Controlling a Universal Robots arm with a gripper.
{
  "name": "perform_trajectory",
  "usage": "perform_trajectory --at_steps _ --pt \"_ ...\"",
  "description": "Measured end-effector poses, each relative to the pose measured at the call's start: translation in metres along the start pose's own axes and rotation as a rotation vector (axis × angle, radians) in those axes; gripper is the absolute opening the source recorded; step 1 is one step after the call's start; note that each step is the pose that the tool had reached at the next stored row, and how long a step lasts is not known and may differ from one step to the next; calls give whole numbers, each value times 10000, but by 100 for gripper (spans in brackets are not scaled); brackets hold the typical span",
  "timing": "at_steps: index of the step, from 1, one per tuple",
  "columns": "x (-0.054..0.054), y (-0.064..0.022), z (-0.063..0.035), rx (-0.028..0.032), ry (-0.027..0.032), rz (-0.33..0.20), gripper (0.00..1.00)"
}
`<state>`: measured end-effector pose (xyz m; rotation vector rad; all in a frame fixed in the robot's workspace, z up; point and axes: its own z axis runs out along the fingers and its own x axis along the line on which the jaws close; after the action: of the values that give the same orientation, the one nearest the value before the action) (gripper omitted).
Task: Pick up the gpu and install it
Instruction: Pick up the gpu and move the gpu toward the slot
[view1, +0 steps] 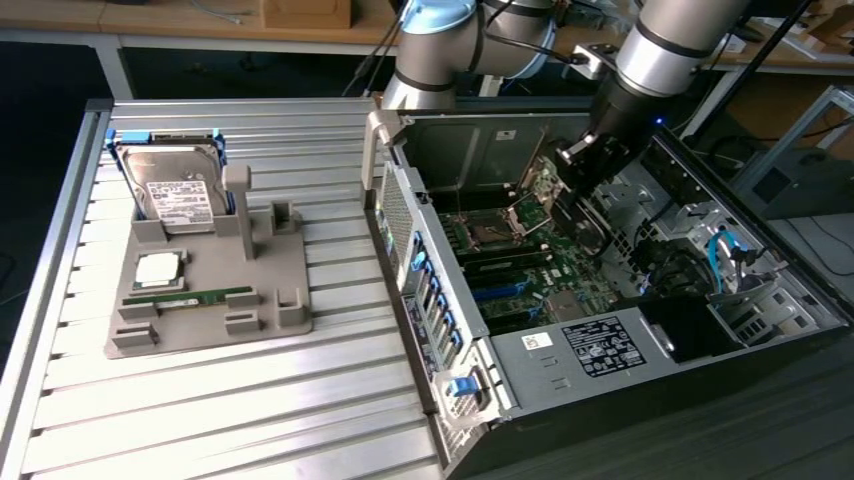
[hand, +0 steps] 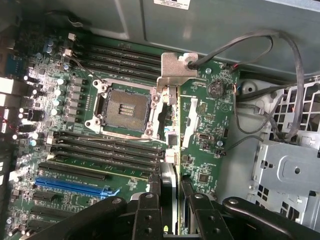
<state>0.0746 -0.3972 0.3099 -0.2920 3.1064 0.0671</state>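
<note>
1. The gpu (hand: 170, 185) showed edge-on as a thin, blade-like card, with a pale metal bracket at its far end.
2. It stood clamped in the gripper (hand: 170, 207), over the green motherboard (hand: 125, 165) inside the open case.

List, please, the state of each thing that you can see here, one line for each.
gpu: held edge-on by the gripper over the motherboard.
gripper: shut on the gpu, inside the computer case.
computer case: lying on its side, open.
CPU socket: empty.
blue slot: empty.
hard drive: leaning upright in the grey holder.
memory stick: standing on its long edge in the grey holder.
</note>
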Motion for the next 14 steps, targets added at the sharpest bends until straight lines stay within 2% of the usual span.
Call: perform_trajectory --at_steps 14 --pt "3 -7 77 0 1 -19 27"
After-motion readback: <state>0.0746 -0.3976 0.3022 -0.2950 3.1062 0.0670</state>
